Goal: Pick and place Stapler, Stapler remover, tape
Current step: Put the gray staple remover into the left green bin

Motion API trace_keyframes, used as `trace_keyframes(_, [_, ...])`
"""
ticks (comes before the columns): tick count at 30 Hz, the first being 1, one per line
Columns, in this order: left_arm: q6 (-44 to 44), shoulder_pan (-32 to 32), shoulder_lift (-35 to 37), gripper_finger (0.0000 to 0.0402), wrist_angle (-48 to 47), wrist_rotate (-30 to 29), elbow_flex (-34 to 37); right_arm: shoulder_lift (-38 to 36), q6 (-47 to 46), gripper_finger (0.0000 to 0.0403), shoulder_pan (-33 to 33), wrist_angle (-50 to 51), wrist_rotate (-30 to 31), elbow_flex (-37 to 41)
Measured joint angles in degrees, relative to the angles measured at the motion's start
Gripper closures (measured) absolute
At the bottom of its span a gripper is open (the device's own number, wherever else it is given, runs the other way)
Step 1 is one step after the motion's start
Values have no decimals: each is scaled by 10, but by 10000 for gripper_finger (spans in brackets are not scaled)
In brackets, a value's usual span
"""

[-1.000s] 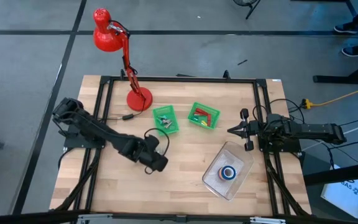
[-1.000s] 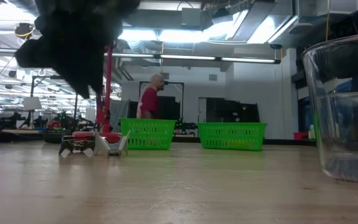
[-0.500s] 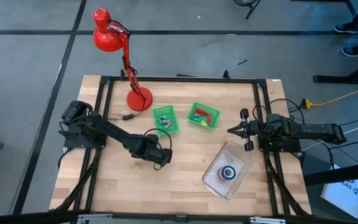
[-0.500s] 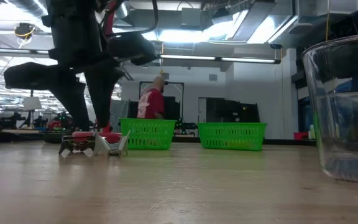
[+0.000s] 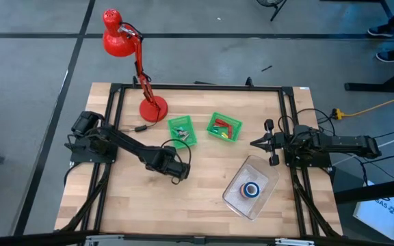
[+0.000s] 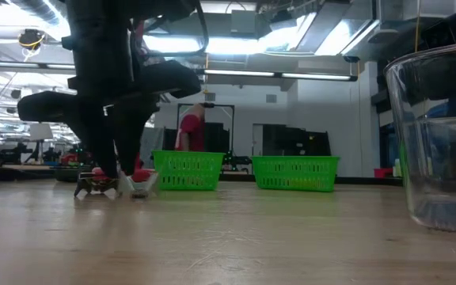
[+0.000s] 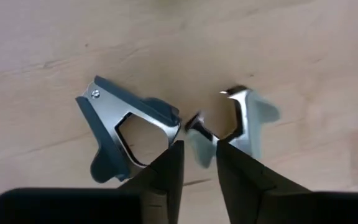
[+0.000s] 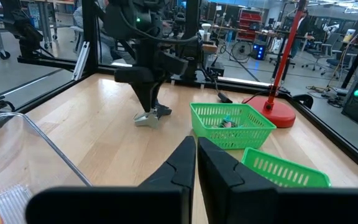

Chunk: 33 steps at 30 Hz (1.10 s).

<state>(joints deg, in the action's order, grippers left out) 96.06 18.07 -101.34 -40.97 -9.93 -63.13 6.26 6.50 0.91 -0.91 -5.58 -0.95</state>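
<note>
L gripper (image 7: 197, 155) pointing down at wooden table (image 7: 303, 56), fingers (image 7: 166, 171) close together w/ narrow gap, tips just over 2 staple removers lying side by side. One remover (image 7: 126, 134), dark blue-grey w/ metal claws, sits just off one fingertip; other remover (image 7: 238, 121), paler, just off the 2nd fingertip. Their claw tips nearly meet right ahead of the gap. Contact w/ either: can't tell.

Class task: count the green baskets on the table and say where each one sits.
2. One green basket sits beside the red lamp's base; the other sits to its right, nearer the right arm's side. None appears hidden.
</note>
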Motion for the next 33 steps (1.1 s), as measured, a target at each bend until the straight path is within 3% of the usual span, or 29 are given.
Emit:
trace_keyframes(8, [-33, 2, 2, 393, 2, 13, -1, 0, 0, 382, 0, 0, 0, 0])
trace_keyframes(18, [-76, 6, 8, 397, 21, 22, 0, 0, 0, 382, 0, 0, 0, 0])
trace_keyframes(33, [-117, -3, 100, 398, 65, -85, 0, 0, 0, 382, 0, 0, 0, 0])
